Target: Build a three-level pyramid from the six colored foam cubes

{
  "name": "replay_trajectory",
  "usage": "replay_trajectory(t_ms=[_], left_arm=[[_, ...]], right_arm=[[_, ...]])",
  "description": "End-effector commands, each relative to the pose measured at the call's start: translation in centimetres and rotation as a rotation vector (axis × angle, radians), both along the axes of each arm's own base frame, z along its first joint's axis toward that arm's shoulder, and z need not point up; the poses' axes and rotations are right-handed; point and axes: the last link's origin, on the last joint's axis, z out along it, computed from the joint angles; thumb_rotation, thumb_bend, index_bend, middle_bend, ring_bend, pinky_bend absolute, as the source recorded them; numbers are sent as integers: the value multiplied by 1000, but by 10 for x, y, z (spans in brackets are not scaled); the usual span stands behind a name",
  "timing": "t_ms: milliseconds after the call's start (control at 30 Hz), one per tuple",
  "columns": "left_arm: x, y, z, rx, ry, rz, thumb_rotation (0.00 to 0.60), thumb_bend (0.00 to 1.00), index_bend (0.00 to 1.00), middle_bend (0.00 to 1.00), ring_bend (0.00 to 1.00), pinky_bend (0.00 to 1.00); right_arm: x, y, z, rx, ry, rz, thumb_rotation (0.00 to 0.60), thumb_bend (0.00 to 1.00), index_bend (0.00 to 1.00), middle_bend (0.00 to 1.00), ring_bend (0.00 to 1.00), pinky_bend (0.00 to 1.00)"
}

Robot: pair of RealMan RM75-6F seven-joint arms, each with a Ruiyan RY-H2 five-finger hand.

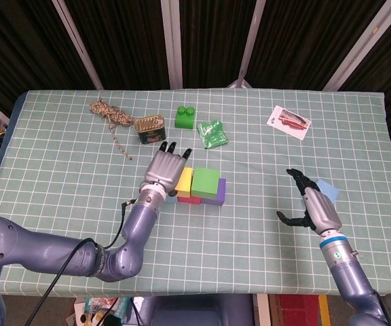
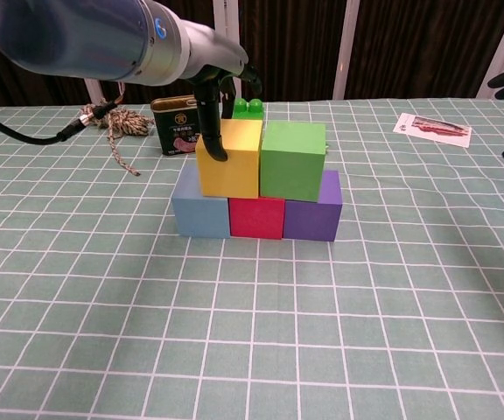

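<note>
left hand point(image 1: 165, 167) resting on the yellow cube point(image 2: 231, 158), thumb down its front face and other fingers behind it, gripping it. yellow cube seated in the second row, straddling the blue cube point(image 2: 201, 213) and red cube point(image 2: 256, 217) beneath, touching the green cube point(image 2: 293, 161) just right of the hand. green cube sitting over the red and purple cube point(image 2: 312, 218). bottom row blue, red, purple, side by side and touching, directly under the hand.

right hand point(image 1: 313, 207) hovering well to the right of the stack, holding nothing, fingers spread and curled apart. light blue cube point(image 1: 326, 187) just beyond that hand, partly hidden by it in the head view and cut by the frame edge in the chest view.

beyond the left hand: tin point(image 1: 150, 129) close behind it, rope point(image 1: 110, 114) further left, green brick point(image 1: 185, 117) and green bag point(image 1: 212, 133) behind the stack. card point(image 1: 288, 121) far beyond the right hand, near the table's point(image 1: 60, 176) back right.
</note>
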Motion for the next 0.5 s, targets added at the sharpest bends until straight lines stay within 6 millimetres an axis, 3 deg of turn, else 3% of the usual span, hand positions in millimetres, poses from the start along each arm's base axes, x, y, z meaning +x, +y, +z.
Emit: replay_trajectory(t_ms=[33, 500], left_arm=[[1, 0, 0, 2, -1, -3, 600, 317, 49, 425, 33, 47], [3, -1, -2, 10, -4, 1, 600, 317, 53, 425, 33, 47]], right_arm=[[0, 0, 0, 0, -1, 1, 600, 314, 0, 0, 0, 0], [1, 1, 0, 2, -2, 5, 600, 314, 0, 0, 0, 0]])
